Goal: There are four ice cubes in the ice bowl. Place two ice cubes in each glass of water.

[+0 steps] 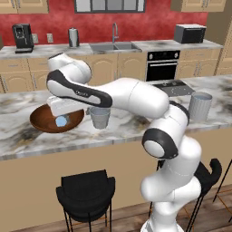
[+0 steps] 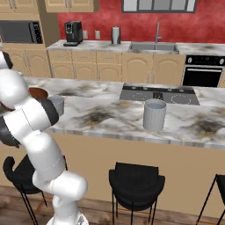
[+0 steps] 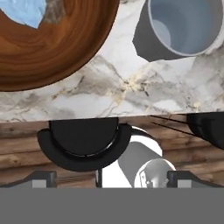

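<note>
The ice bowl [image 1: 45,121] of dark wood sits on the left of the marble island and also shows in the hand view [image 3: 57,48]. Pale blue ice cubes [image 1: 61,121] lie in it, and in the hand view the ice cubes [image 3: 22,11] sit at the top left edge. One glass of water [image 1: 99,117] stands right beside the bowl and appears in the hand view [image 3: 183,26]. A taller glass [image 1: 200,105] stands far right. My gripper [image 3: 111,178] hovers over the bowl's near rim, fingers wide open and empty.
The island's front edge [image 3: 109,117] runs just below my hand, with black stools [image 1: 86,192] under it. A cooktop [image 2: 158,93] lies at the island's back. Sink [image 1: 114,46], steel kettle [image 1: 73,37] and coffee machine [image 1: 22,37] line the rear counter.
</note>
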{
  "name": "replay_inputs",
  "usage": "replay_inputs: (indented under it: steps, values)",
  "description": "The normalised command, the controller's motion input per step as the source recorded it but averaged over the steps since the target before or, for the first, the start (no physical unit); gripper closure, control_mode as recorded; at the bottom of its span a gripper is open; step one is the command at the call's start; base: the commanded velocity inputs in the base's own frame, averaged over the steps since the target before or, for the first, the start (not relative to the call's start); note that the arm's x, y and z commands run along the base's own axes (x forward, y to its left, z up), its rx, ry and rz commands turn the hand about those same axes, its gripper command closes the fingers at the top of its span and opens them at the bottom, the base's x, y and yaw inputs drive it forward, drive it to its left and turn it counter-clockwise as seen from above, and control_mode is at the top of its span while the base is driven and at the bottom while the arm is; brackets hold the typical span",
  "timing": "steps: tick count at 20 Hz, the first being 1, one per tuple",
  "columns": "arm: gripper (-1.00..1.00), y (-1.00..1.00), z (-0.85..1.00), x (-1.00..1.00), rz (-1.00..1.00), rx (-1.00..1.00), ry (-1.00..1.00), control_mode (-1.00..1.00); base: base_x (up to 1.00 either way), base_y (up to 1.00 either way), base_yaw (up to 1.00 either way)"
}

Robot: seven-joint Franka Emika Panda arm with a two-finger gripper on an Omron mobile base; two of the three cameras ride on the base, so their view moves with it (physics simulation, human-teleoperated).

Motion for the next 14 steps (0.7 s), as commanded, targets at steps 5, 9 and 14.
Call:
replay_inputs:
  steps: [5, 9, 14]
  values:
    - [-1.00, 0.10, -0.11, 0.18, -0.23, -0.02, 0.01, -1.00, 0.00, 0.00, 0.00]
    - [-1.00, 0.15, -0.16, 0.17, -0.20, -0.05, 0.01, -1.00, 0.00, 0.00, 0.00]
    - [-1.00, 0.16, -0.22, 0.20, -0.06, -0.04, 0.00, -1.00, 0.00, 0.00, 0.00]
